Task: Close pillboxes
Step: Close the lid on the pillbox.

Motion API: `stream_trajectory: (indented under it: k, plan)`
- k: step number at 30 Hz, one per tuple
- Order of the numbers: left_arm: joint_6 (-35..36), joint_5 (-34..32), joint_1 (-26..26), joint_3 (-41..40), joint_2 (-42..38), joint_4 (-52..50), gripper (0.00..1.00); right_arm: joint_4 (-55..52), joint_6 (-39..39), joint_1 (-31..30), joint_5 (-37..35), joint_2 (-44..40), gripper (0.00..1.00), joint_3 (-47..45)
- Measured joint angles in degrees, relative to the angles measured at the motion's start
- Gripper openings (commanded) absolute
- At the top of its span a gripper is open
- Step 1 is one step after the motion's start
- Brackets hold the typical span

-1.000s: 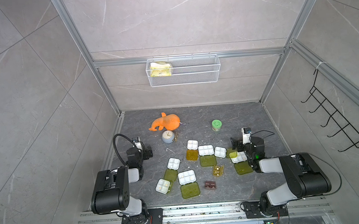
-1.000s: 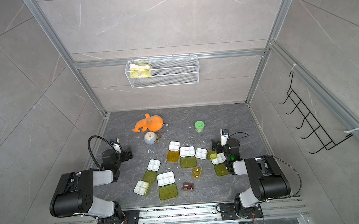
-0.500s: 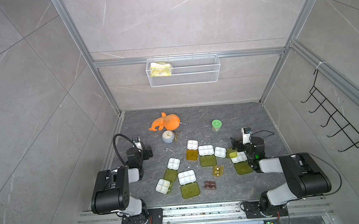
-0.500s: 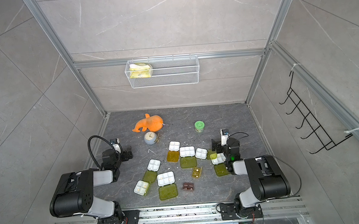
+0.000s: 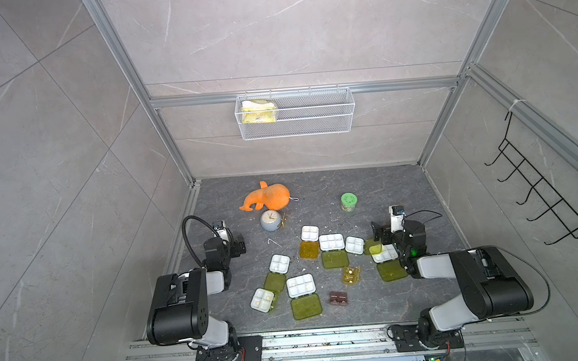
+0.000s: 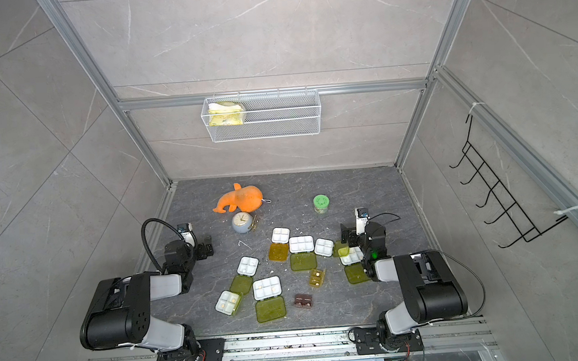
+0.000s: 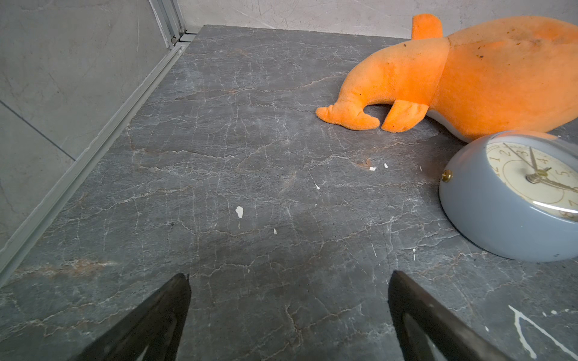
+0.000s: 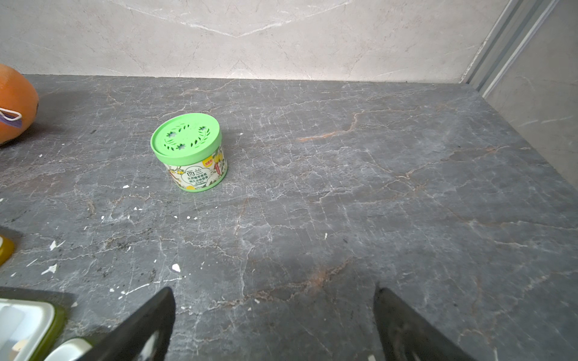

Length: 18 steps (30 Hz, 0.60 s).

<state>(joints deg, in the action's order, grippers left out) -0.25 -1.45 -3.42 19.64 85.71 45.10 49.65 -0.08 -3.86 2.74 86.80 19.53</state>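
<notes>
**Left wrist view.** I find the left claw spread as wide as it goes over the bare bench, with nothing between its fingers. One orange plush toy and one grey clock lie ahead and to one side. The clock is face up, just beside the toy.

**Right wrist view.** The right claw is equally wide open and grips nothing. One green-lidded jar stands upright ahead of it. Corners of two pillboxes show just beside one finger.

**Top views.** In both top views I count seven pillboxes with white trays in the middle of the bench, between the two arms, and every one is open.
- Four sit in a row nearer the back and three nearer the front.
- Six lids are yellow-green and one is an orange lid.
- The front-left box's lid is mostly hidden under its tray.
- The right arm overlaps the rightmost box of the row. I cannot tell whether they touch.

One small amber box lies open between the two groups. One dark brown box lies near the front, and I cannot tell whether it is open or closed.

On the back wall hangs one wire basket holding one yellow packet. One black hook rack hangs on the side wall.
</notes>
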Motion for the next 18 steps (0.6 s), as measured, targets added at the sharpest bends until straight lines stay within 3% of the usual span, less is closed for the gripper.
stream_trajectory:
  k: [10,18]
  plan:
    - [-0.07,-0.22,0.00,0.00,0.00,-0.02,1.00,-0.02,0.02,0.00,-0.26,0.00,1.00,0.00]
    - [-3.63,-7.39,0.00,4.13,-5.53,-9.94,1.00,-0.48,0.98,0.02,-4.52,-1.20,0.99,0.00]
